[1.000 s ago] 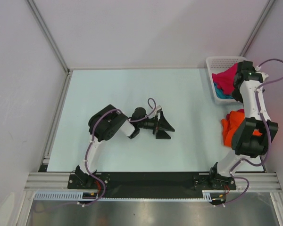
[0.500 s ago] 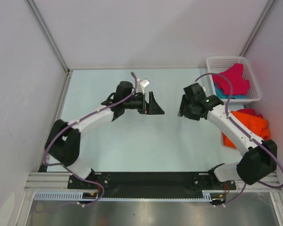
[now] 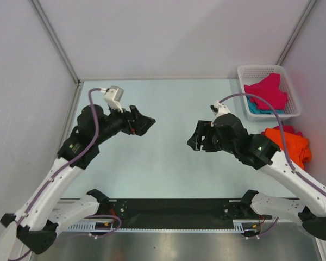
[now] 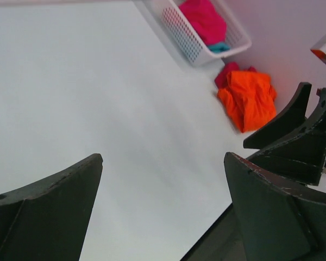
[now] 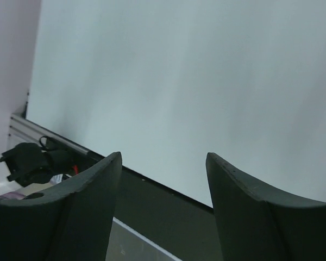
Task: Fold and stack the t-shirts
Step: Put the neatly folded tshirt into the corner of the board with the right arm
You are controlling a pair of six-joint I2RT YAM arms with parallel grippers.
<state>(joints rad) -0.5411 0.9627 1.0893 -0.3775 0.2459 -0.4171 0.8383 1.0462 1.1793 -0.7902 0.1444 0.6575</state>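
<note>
Left gripper (image 3: 146,123) and right gripper (image 3: 194,140) hover spread wide and empty over the pale table (image 3: 168,103) (crumpled orange t-shirt (image 3: 287,142) lies beside the white mesh basket (image 3: 291,89) of unfolded shirts), so the stage is ambiguous: fetching or finished.

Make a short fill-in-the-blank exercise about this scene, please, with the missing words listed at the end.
1. The white basket stands at the far ____ corner of the table.
2. The shirt on top inside the basket is ____.
3. The orange shirt lies ____ the basket, on the table.
4. The left claw and the right claw are both open and hold ____.

Missing words: right; pink; outside; nothing
</note>
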